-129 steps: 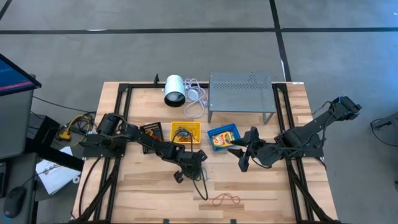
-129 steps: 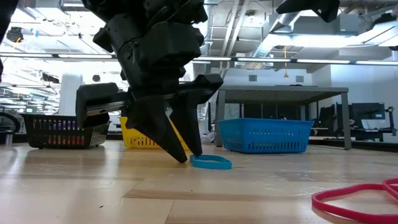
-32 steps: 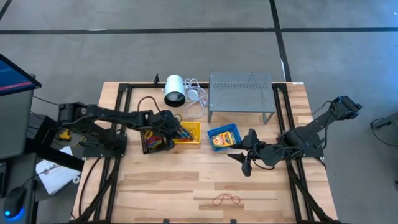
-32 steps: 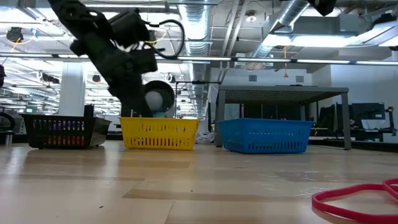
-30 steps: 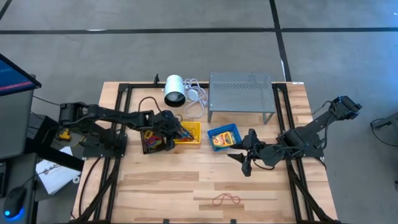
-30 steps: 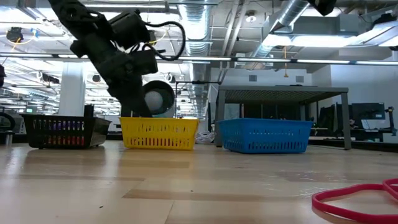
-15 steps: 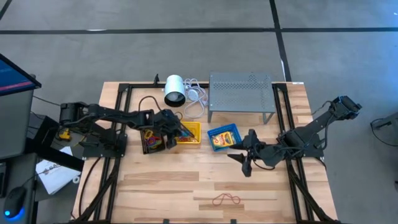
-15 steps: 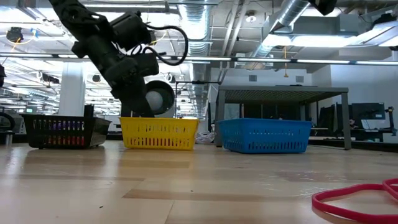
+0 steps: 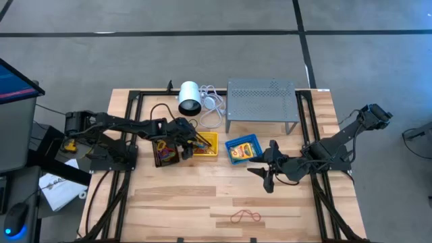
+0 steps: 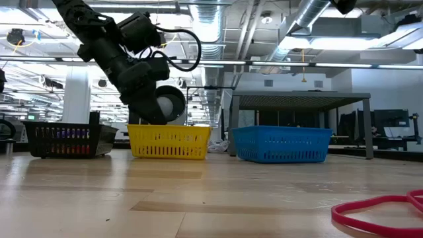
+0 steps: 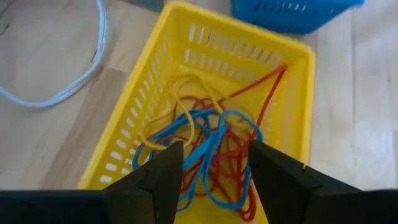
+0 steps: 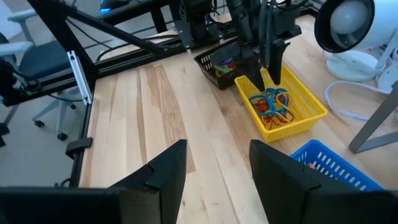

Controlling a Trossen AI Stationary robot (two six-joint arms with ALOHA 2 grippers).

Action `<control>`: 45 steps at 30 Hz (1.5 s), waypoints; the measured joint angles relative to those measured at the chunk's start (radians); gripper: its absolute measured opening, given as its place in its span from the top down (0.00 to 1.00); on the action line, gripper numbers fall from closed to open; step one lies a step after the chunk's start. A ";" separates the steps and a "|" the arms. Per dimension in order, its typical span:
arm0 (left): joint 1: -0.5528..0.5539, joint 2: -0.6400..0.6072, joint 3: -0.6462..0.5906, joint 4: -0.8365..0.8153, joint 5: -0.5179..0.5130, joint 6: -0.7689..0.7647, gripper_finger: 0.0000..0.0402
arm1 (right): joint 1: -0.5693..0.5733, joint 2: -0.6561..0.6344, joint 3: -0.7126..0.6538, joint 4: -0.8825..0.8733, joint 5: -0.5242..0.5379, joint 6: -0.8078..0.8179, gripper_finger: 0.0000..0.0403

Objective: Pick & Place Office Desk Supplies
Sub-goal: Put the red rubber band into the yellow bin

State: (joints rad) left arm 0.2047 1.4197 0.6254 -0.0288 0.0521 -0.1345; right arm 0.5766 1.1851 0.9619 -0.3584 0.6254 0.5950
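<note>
My left gripper (image 11: 214,163) hangs open over the yellow tray (image 9: 205,144), fingers slanting down into it. In the tray lies a tangle of blue, red and yellow rubber bands (image 11: 208,146); the blue loops lie on top, between and below my fingertips. The gripper also shows in the right wrist view (image 12: 264,62) and the low view (image 10: 151,111). My right gripper (image 9: 261,167) waits open above the table, just near of the blue tray (image 9: 243,149), which holds a crayon box (image 9: 239,152). A red rubber band (image 9: 244,217) lies on the table by its near edge.
A black tray (image 9: 165,150) with small items stands left of the yellow one. At the back are a white cylinder (image 9: 189,98) with a white cable (image 9: 212,108) and a grey perforated rack (image 9: 262,101). Bare wood spreads across the table's near half.
My left gripper has opened above the yellow tray and has turned far, moving up and across from the middle of the table. My right arm has kept still.
</note>
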 joint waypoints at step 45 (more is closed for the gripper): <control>-0.407 -0.215 0.000 0.256 -0.087 0.042 0.55 | 0.077 0.688 0.520 -0.525 -0.566 0.411 0.58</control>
State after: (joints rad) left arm -0.2020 1.2042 0.6254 0.2274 -0.0353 -0.0926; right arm 0.6536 1.8732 1.4818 -0.8832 0.0589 1.0062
